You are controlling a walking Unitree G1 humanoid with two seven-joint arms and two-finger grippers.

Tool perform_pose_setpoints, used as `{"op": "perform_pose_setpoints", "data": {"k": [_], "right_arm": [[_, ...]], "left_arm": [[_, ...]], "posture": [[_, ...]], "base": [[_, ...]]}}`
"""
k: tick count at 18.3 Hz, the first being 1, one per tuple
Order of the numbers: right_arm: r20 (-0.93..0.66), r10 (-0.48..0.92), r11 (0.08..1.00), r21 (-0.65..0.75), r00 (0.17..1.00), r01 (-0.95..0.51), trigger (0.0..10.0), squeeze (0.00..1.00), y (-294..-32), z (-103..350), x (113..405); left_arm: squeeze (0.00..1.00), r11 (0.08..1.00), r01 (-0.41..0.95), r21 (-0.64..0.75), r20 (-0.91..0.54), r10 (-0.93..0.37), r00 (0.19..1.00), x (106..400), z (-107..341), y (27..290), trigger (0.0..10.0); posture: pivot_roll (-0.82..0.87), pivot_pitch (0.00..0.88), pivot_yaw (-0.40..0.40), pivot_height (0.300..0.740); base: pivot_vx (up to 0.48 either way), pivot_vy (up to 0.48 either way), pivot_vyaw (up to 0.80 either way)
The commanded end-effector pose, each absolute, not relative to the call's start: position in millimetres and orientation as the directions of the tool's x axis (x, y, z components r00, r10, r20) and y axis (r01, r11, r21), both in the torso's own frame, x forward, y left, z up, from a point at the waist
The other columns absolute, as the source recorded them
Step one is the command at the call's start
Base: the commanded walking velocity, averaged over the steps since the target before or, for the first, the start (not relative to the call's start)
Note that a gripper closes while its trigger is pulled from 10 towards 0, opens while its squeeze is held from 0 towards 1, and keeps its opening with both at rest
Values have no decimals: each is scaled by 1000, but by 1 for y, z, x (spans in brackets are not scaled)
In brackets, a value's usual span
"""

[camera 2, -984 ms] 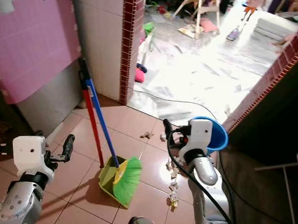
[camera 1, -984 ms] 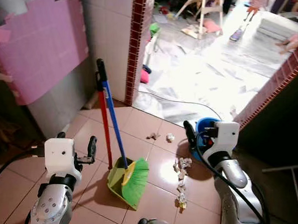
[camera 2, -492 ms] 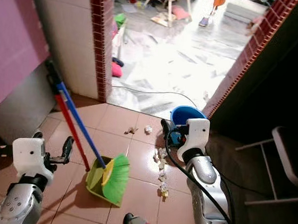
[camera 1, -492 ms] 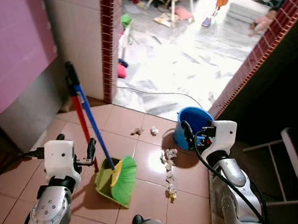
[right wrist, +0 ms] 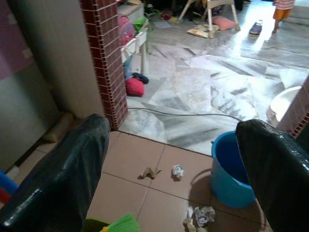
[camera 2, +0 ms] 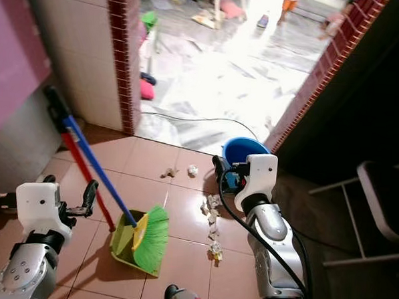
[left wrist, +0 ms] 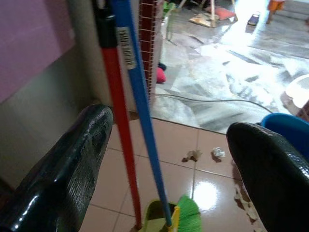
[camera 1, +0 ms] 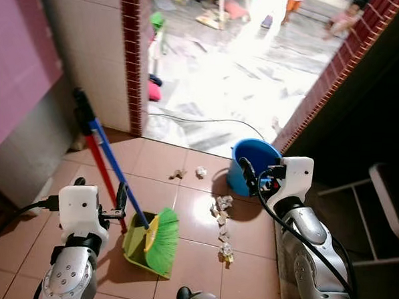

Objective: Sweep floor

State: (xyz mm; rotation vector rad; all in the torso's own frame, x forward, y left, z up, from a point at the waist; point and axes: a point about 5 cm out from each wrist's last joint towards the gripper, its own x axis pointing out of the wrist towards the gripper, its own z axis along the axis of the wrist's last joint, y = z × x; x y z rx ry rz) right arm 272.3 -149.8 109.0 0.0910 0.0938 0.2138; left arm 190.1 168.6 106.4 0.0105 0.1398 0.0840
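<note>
Your green broom (camera 1: 163, 231) leaned with its dustpan (camera 1: 136, 243) at eight o'clock from the paper scraps (camera 1: 221, 217). Both the left gripper (camera 1: 98, 192) and the right gripper (camera 1: 248, 173) gaped wide, empty. Bumping the blue handle (left wrist: 140, 92) could topple it; a sweep might tip the blue bucket (camera 1: 251, 167).

Turned right and tipped further down over the last second, so everything slid left in view. Pink wall panel (camera 1: 16, 66) now mostly cut off at the edge; blue bucket (camera 1: 252, 166) more uncovered beside the right tool (camera 1: 246, 173). Broom (camera 1: 156, 233) and dustpan (camera 1: 136, 243) sitting lower and further left; chair (camera 1: 390, 206) more in sight.
</note>
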Motion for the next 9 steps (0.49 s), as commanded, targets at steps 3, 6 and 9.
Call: {"op": "perform_pose_setpoints", "data": {"k": [3,6,9], "right_arm": [[-85,210,975,95,974,-202,10000,0,-152,109,274],[-83,211,974,98,974,-203,10000,0,-151,109,273],[-83,215,973,99,973,-207,10000,0,-150,108,273]], "left_arm": [[0,997,-70,15,-137,71,988,190,107,168,10000],[0,998,-67,16,-137,69,988,189,107,167,10000],[0,997,-77,15,-139,78,987,189,107,168,10000]], "posture": [[75,95,-87,740],[77,96,-87,740],[79,96,-88,740]], "base": [[255,0,-708],[279,0,-146],[94,0,0]]}}
